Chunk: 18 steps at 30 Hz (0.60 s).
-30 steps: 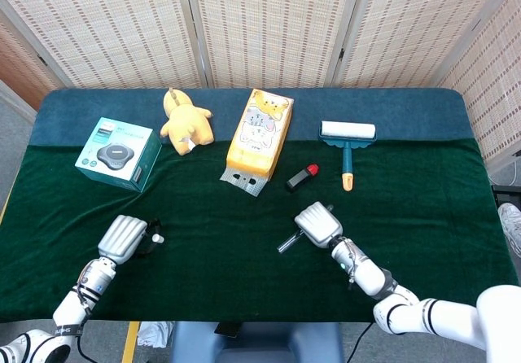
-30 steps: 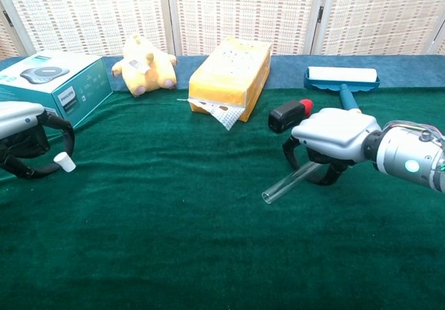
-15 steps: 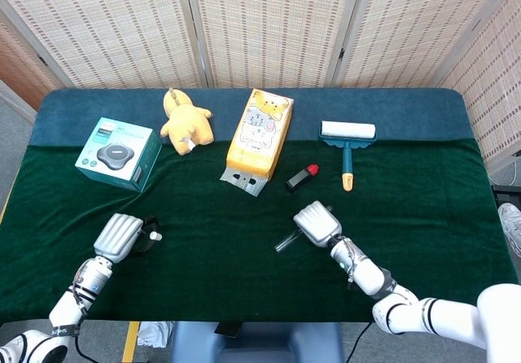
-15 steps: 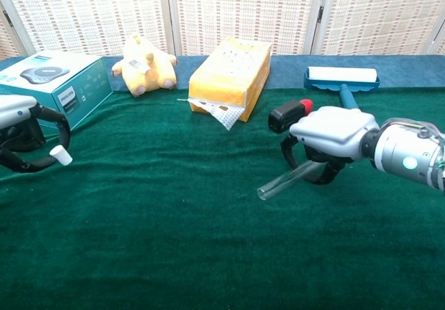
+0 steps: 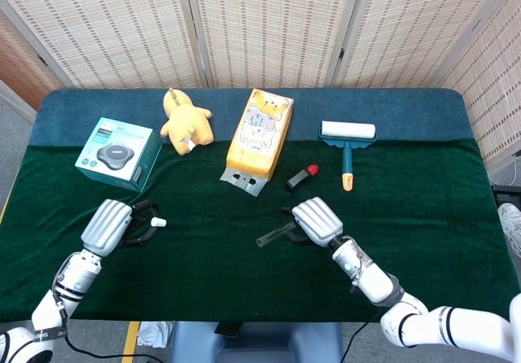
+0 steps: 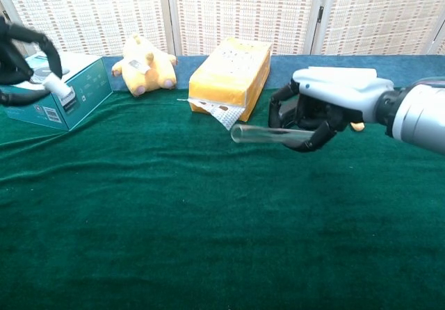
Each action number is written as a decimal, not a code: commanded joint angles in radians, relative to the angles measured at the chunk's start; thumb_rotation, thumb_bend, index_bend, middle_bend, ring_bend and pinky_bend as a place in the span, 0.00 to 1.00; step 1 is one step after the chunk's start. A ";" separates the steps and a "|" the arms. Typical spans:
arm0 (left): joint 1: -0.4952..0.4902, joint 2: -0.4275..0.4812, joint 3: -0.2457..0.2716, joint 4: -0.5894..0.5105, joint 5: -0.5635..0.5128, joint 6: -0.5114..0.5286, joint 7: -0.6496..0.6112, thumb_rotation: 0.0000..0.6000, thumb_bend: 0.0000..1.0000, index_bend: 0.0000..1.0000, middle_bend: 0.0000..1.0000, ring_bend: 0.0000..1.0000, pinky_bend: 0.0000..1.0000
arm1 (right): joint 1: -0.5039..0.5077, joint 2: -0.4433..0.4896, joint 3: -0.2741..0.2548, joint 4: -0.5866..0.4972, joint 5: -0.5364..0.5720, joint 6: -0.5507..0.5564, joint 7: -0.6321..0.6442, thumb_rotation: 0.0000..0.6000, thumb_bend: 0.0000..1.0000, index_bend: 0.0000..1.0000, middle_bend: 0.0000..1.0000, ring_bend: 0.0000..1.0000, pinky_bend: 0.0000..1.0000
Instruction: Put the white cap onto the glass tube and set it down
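Observation:
My right hand [image 5: 316, 220] [image 6: 327, 105] holds the clear glass tube [image 5: 273, 233] [image 6: 268, 134] above the green cloth, the tube lying nearly level with its open end pointing to the left. My left hand [image 5: 111, 223] [image 6: 24, 63] is raised at the left and pinches the small white cap [image 5: 157, 222] [image 6: 55, 85] in its fingertips. In the chest view the left hand is partly cut off by the frame edge. The cap and the tube's open end are well apart.
Along the back lie a teal box [image 5: 119, 153], a yellow plush toy [image 5: 187, 123], a yellow packet [image 5: 260, 133], a black and red item [image 5: 302, 177] and a lint roller [image 5: 348, 137]. The green cloth [image 5: 212, 241] covers the table between the hands.
Both hands have lifted off the cloth. The right hand raised the tube and swung it level and leftward. The left hand rose with the cap.

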 commanded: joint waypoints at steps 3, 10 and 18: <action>-0.011 0.015 -0.023 -0.055 0.068 0.057 -0.001 1.00 0.47 0.58 1.00 0.87 0.84 | -0.003 0.008 0.032 -0.062 0.048 -0.020 0.094 1.00 0.70 0.95 1.00 1.00 1.00; -0.027 -0.001 -0.032 -0.079 0.125 0.087 0.051 1.00 0.47 0.58 1.00 0.87 0.84 | 0.026 -0.030 0.079 -0.087 0.145 -0.076 0.173 1.00 0.70 0.95 1.00 1.00 1.00; -0.041 -0.037 -0.034 -0.058 0.185 0.116 0.148 1.00 0.47 0.58 1.00 0.87 0.84 | 0.058 -0.082 0.122 -0.092 0.253 -0.108 0.222 1.00 0.70 0.95 1.00 1.00 1.00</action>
